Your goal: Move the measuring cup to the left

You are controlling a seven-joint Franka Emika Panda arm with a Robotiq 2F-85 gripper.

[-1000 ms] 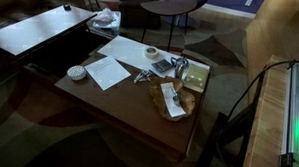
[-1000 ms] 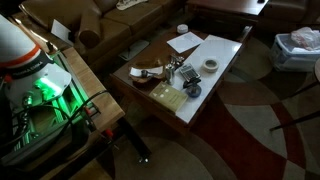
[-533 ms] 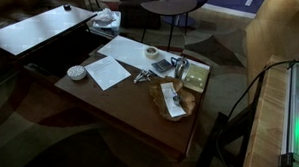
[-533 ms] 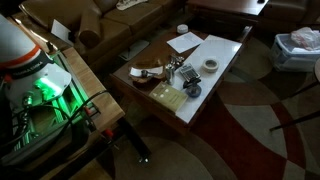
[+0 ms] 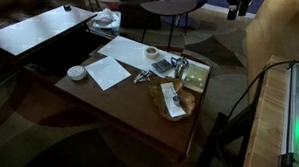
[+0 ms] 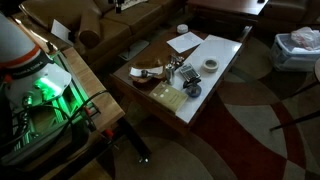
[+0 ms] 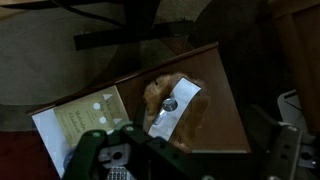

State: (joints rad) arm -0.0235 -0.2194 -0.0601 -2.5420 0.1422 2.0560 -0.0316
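The measuring cup (image 5: 141,76) is a small silvery metal piece with a short handle. It lies on the white paper strip in the wooden bowl. It also shows in an exterior view (image 6: 176,68) among a cluster of small items. My gripper (image 7: 195,165) is high above the table, open and empty. Its dark fingers (image 7: 100,155) stand wide apart at the bottom of the wrist view. The cup shows above them there. A dark part of the arm (image 5: 235,6) shows at the top edge of an exterior view.
A round white dish (image 5: 77,72) sits left of the sheet and a pale tape-like ring (image 5: 152,53) behind the cup. A calculator (image 5: 162,66), a green book (image 5: 195,77) and a brown wooden bowl with a white paper strip lie to the right.
A dark part of the arm has come into view at the top edge of an exterior view. Nothing on the table has moved.
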